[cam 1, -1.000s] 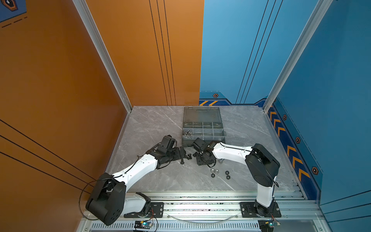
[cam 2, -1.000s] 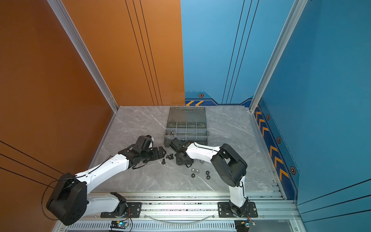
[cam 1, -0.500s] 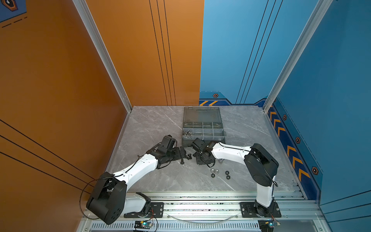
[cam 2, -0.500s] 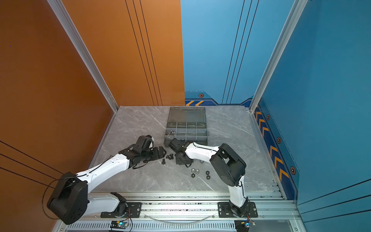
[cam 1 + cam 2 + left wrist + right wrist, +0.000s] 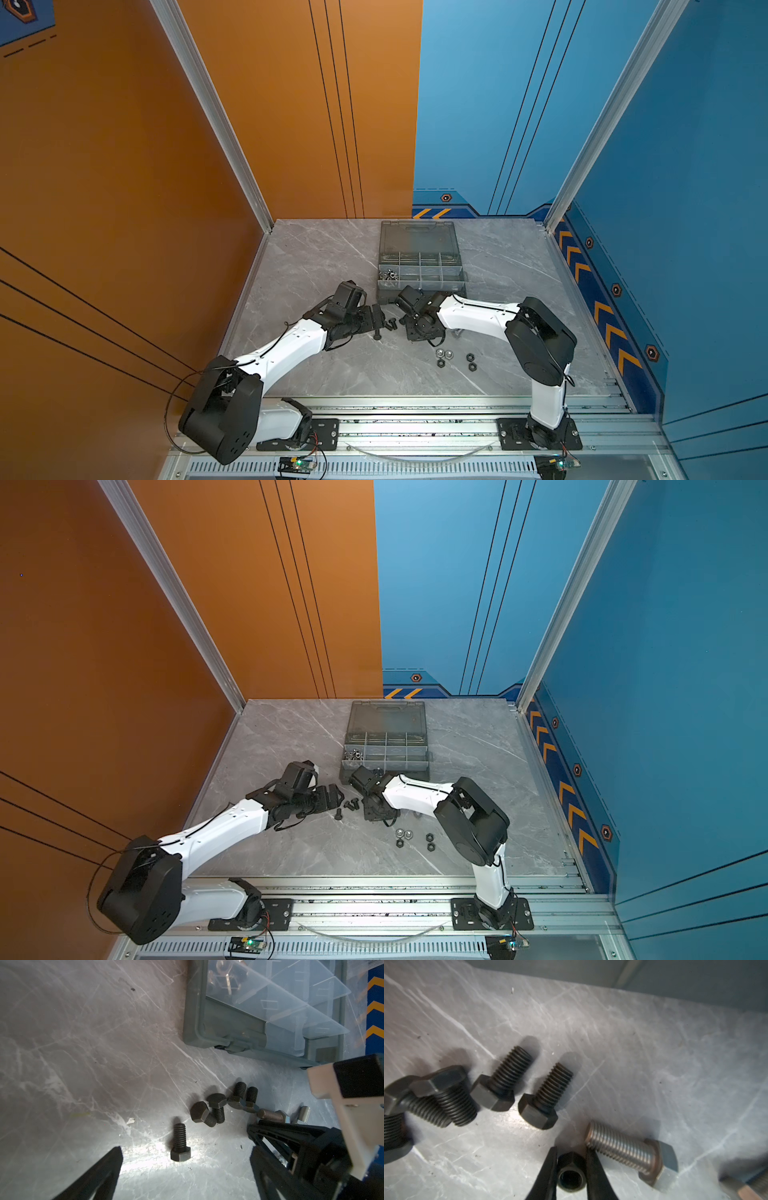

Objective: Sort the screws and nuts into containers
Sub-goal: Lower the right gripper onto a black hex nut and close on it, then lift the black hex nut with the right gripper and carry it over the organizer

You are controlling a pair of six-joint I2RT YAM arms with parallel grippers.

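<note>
The right wrist view alone shows the right gripper [image 5: 571,1150] clamped on a black hex nut [image 5: 571,1176], just beside a silver bolt [image 5: 623,1153]; both top views hide this grip. The left wrist view shows the left gripper [image 5: 185,1148] spread wide, a lone black bolt [image 5: 180,1142] lying between its fingers. In both top views, wing nuts [image 5: 388,275] lie in the organiser case [image 5: 419,286] and loose hex nuts [image 5: 446,355] near the right arm. The tabletop [image 5: 324,257] is grey marble. An orange wall [image 5: 291,104] and a blue wall [image 5: 498,104] stand behind it.
</note>
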